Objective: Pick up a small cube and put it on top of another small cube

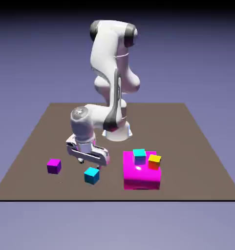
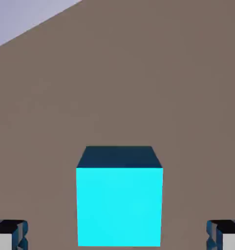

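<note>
Nearest the camera, by the bench's (image 1: 197,180) front edge, is the magenta block (image 1: 141,179), right of the middle in the exterior view. The white arm (image 1: 105,58) is larger, bent over the bench toward its front-left part. Its gripper (image 1: 90,164) is open and holds nothing, the fingertips wide apart near the loose cyan cube (image 1: 92,176).

That cube stands near the front edge, left of the block. Its twin, the other cyan cube (image 1: 139,156), appears to rest on the block toward its back, with the orange-and-yellow cube (image 1: 155,162) toward the block's right side. The purple cube (image 1: 54,166) is toward the bench's front-left corner.

The step in hand looks like lining up on the loose cube. In the hand view its sides run nearly square to the fingers, so I would keep that roll, shift until it sits centred between the tips, then lower straight down and close gently around its middle. Brushing it on the way down could turn it and spoil the grip.
</note>
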Controlling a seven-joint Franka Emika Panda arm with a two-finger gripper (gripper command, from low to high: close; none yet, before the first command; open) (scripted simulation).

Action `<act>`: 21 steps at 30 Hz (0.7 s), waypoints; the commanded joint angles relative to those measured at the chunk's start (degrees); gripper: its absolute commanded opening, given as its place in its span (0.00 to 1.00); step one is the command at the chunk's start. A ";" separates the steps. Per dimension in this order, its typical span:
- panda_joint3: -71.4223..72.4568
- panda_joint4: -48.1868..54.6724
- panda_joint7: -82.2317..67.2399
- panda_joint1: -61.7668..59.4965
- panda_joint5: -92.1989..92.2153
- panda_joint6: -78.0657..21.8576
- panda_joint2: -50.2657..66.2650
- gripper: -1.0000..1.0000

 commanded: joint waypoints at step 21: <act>8.31 0.85 -6.83 4.75 -5.62 -11.31 -10.92 0.00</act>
